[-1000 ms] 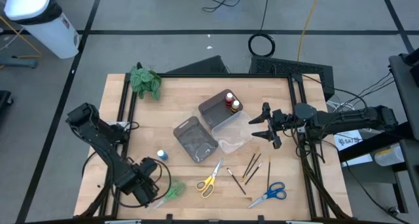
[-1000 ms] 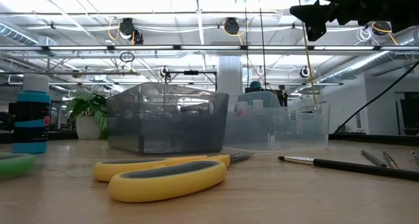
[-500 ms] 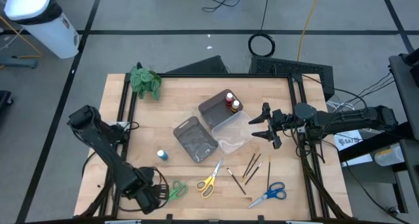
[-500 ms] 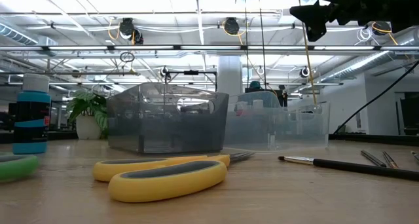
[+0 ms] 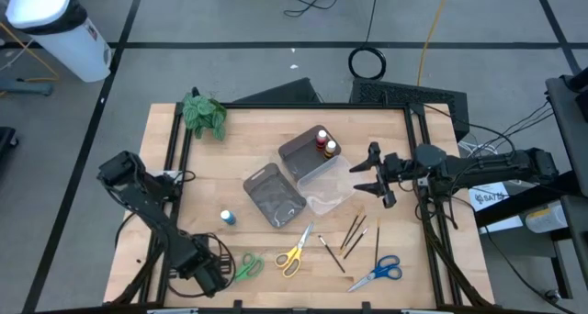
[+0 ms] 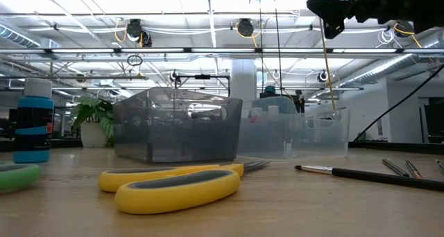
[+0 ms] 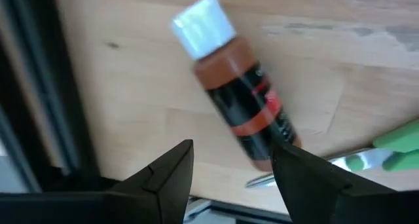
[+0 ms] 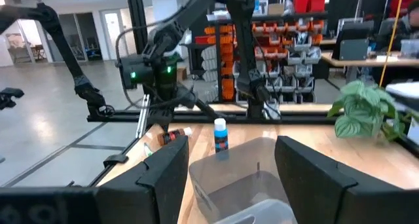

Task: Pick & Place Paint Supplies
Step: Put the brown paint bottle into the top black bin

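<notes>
A brown paint bottle [image 7: 236,103] with a white cap lies on its side near the table's near left corner. My left gripper [image 7: 232,149] points down over it, open, with a finger on either side of the bottle's bottom end; I see no touch. The green scissors [image 5: 246,265] lie just to its right. A blue bottle [image 5: 226,218] with a white cap stands upright. The yellow scissors [image 5: 295,251], blue scissors [image 5: 378,271] and several brushes [image 5: 354,236] lie flat at the near side. My right gripper [image 5: 367,176] hangs open, level, above the table's right part.
A grey tray [image 5: 274,195] sits mid-table. Behind it are another grey tray [image 5: 303,151], which holds two small bottles [image 5: 325,145], and a clear tray [image 5: 328,193]. A leafy plant [image 5: 203,115] stands at the far left corner. Black frame rails [image 5: 171,167] run along the table's sides.
My left gripper has sunk toward the table near the near left corner and rolled about its own axis; the green scissors beside it are still in view. Nothing on the table has moved.
</notes>
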Available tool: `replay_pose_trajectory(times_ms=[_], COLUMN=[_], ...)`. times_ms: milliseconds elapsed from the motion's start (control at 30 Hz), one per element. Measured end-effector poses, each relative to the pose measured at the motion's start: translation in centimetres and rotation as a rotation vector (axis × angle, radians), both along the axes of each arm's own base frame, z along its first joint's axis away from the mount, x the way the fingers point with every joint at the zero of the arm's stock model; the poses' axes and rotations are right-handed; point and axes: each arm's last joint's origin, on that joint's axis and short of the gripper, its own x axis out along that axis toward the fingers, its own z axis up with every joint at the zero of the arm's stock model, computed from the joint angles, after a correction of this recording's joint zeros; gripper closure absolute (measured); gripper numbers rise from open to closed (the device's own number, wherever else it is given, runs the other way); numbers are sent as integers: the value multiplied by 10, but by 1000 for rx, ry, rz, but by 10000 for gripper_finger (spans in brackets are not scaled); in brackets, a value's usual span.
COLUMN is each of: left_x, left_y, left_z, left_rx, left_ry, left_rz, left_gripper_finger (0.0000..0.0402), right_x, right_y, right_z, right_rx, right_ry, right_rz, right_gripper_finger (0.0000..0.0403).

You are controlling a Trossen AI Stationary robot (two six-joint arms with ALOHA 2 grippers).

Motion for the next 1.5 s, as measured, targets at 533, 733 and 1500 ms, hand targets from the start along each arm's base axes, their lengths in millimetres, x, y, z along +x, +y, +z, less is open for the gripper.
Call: replay_pose_trajectory(times_ms=[533,733,1500], left_x=[15,16,46], left_y=[-5,-1,23], left_z=[-36,-36,76], left_rx=[64,56,450], left_ry=[-36,-77,-1068], left_rz=[-130,-353,-768], left_gripper_finger=[188,188,276], right_x=[0,0,0], right_y=[0,0,0], right_z=[3,3,3], right_rx=[-11,-11,-11], right_ry=[-29,-29,-28], right_rz=[-1,-1,-1], right_gripper_finger=[190,190,190])
